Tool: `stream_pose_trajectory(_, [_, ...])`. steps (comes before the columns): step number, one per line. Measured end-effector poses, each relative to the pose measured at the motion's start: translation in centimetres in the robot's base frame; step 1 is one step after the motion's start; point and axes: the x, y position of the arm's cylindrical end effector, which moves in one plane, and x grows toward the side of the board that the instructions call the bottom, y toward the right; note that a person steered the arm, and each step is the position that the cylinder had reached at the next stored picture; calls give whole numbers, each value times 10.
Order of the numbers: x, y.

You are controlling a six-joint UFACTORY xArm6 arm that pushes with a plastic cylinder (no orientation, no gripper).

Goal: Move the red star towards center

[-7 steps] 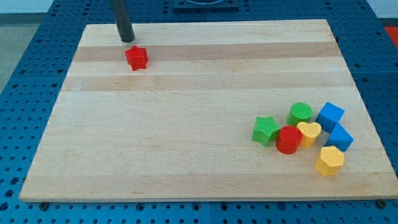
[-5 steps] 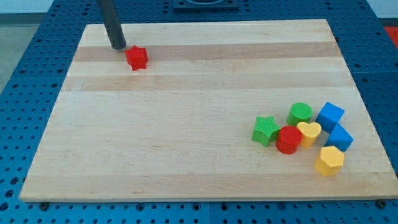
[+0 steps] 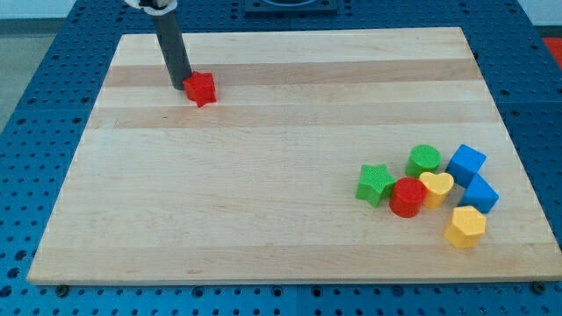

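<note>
**Tip against the red star, far corner of the tabletop**

Rod slanting down from the view's top edge, leaning slightly toward 11 o'clock, upper end cut off by the frame. My tip (image 3: pixel 179 86) planted on the wooden tabletop (image 3: pixel 263 175), touching or all but touching the red star (image 3: pixel 201 88) (contact itself hard to confirm). No gripper on this arm, so nothing to open or close, nothing grasped.

Red star at 3 o'clock from my tip, lying in the upper-left part of the tabletop, roughly 10 o'clock from the board's centre and well apart from it.

Well away, toward 4 o'clock from the centre, a tight cluster: green star (image 3: pixel 376 183), red cylinder (image 3: pixel 407 197), yellow heart (image 3: pixel 435 188), green cylinder (image 3: pixel 424 160), two blue blocks (image 3: pixel 466 164) (image 3: pixel 479 194), yellow block (image 3: pixel 464 226).
</note>
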Motion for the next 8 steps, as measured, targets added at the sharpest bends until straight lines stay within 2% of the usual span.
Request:
stream_pose_trajectory(1, [20, 11])
stream_pose_trajectory(2, [22, 37])
stream_pose_trajectory(3, [22, 78])
stream_pose_trajectory(5, [22, 114])
stream_pose_trajectory(6, [18, 153])
stream_pose_trajectory(8, [8, 170])
